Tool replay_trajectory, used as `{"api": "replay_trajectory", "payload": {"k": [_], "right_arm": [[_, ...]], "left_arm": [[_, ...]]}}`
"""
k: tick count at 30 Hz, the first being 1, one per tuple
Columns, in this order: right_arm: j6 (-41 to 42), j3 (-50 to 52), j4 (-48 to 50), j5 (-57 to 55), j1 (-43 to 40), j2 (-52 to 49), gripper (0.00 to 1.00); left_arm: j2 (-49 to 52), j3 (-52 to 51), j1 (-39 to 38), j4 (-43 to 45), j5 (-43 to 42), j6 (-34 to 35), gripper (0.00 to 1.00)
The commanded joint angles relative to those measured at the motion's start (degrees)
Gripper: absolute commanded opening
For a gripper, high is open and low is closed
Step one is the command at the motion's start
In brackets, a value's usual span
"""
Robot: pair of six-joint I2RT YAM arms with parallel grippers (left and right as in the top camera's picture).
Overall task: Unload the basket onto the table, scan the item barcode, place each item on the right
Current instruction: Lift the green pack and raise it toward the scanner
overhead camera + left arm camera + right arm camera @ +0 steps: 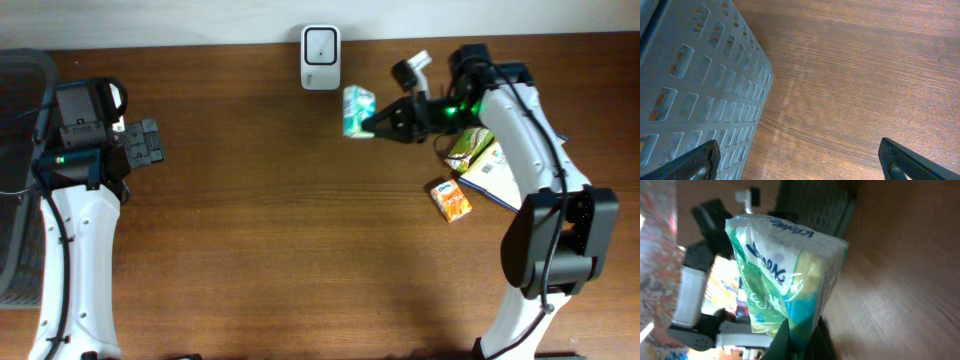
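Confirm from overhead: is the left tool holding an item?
No, the left tool sits open and empty beside the basket; only the right tool grips the green pack.

The left arm [75, 250] runs from the lower left of the overhead frame up to the upper left; its wrist turns toward the frame's centre; the left gripper [155, 143] points right with jaws spread wide, its fingertips [702, 157] at the two bottom corners of the left wrist view. The right arm [535, 170] climbs from the lower right to the upper right, then reaches left; the right gripper [372, 127] is pinched tight on a green packet [356, 108].
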State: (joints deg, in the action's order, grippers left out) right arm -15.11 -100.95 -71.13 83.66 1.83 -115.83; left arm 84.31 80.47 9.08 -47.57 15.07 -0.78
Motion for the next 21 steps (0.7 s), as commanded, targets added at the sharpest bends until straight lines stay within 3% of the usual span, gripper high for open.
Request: {"api": "replay_trajectory", "payload": {"k": [1,12,14,21], "right_arm": [[-0.26,-1.09,-0.11,5.29,-1.53,1.27,0.04],[-0.33,-2.97,-0.02,2.23,-1.18,1.29,0.04],[0.94,-3.50,-0.02,-6.16,0.46,1.29,0.04],[17.94,-10.40,3.02,-49.16,12.87,1.27,0.04]], "left_arm": [[-1.03,0.31,0.09,0.02,0.37,0.59,0.99],[-1.03,0.31,0.09,0.02,0.37,0.57,0.99],[-1.03,0.31,0.09,0.02,0.37,0.57,0.99],[-1.03,0.31,0.09,0.02,0.37,0.57,0.99]]}}
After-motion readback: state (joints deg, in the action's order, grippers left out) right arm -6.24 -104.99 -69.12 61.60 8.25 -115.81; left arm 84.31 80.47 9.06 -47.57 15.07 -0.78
